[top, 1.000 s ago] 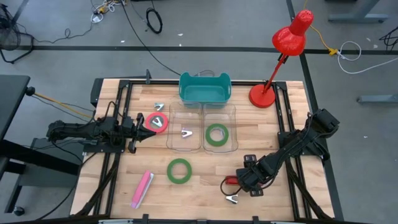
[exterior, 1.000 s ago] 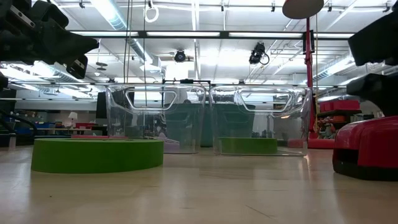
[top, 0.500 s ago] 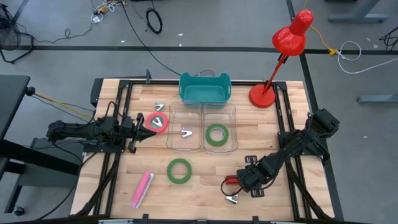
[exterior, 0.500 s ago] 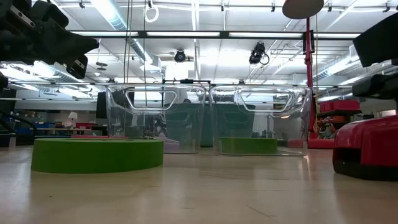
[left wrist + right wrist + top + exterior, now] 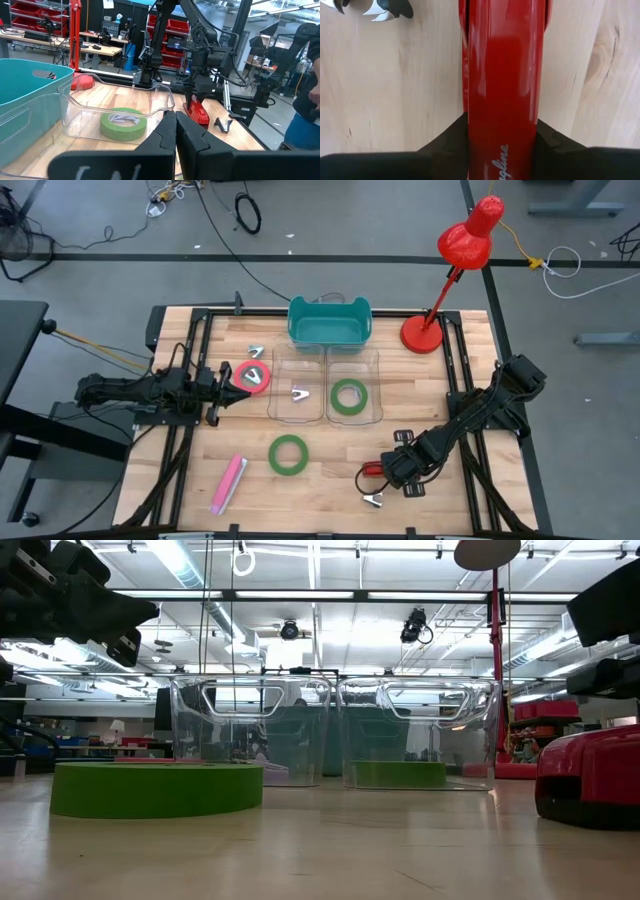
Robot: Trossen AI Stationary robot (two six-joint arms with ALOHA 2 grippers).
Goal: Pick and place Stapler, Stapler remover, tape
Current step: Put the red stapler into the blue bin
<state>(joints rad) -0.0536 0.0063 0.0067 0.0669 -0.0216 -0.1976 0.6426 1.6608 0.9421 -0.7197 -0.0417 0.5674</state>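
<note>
Right pincer [image 5: 385, 472] grips the red stapler [image 5: 502, 75] across its width for lifting; staple remover [image 5: 373, 499] just beside; left pincer [image 5: 215, 395] clenched, idle.

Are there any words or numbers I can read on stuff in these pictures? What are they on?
"...ngline": silver script on the red stapler, cut off at the start, so only the end of a word shows.
White marks on the left gripper: too blurred to read.
Nothing else readable.

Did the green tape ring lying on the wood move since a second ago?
No. In the high view the loose green ring-shaped tape roll lies in the same spot on the wooden table, just as far in front of the two clear plastic bins as before.
</note>
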